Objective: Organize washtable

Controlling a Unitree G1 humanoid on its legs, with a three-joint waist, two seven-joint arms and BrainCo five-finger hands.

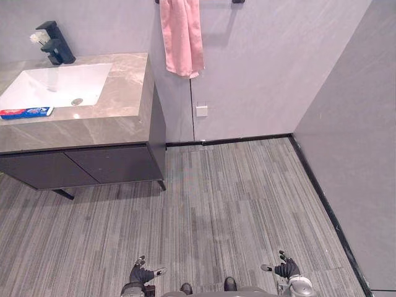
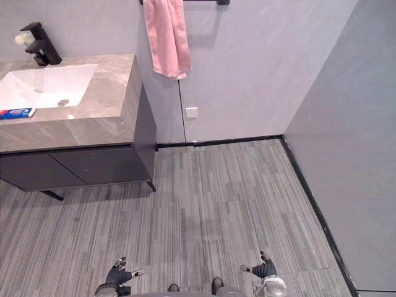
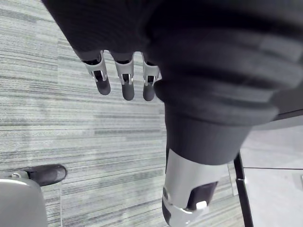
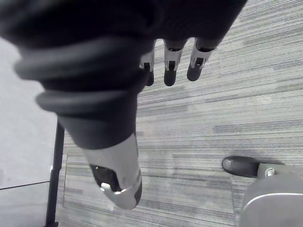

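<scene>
From the head views, grey walls (image 1: 260, 62) meet in a corner at 1 o'clock, above a grey striped floor (image 1: 235, 204). The stone-topped counter (image 1: 93, 127) stands at 10 o'clock against the back wall, with a dark cabinet (image 1: 93, 164) under it. A white basin (image 1: 55, 83) is sunk into the top. A pink towel (image 1: 181, 37) hangs at 12 o'clock, and the right eye view takes in its black rail (image 2: 198, 2). A black tap (image 1: 55, 43) stands behind the basin. A blue and red tube (image 1: 26, 112) lies flat on the counter, just beside the basin's 7 o'clock corner. A small socket (image 1: 202, 111) sits low on the wall.

The left hand (image 1: 141, 273) hangs at 7 o'clock and the right hand (image 1: 286, 269) at 5 o'clock, both well apart from the counter. The wrist views show their fingers (image 3: 125, 80) (image 4: 169, 71) straight and empty over bare floor.
</scene>
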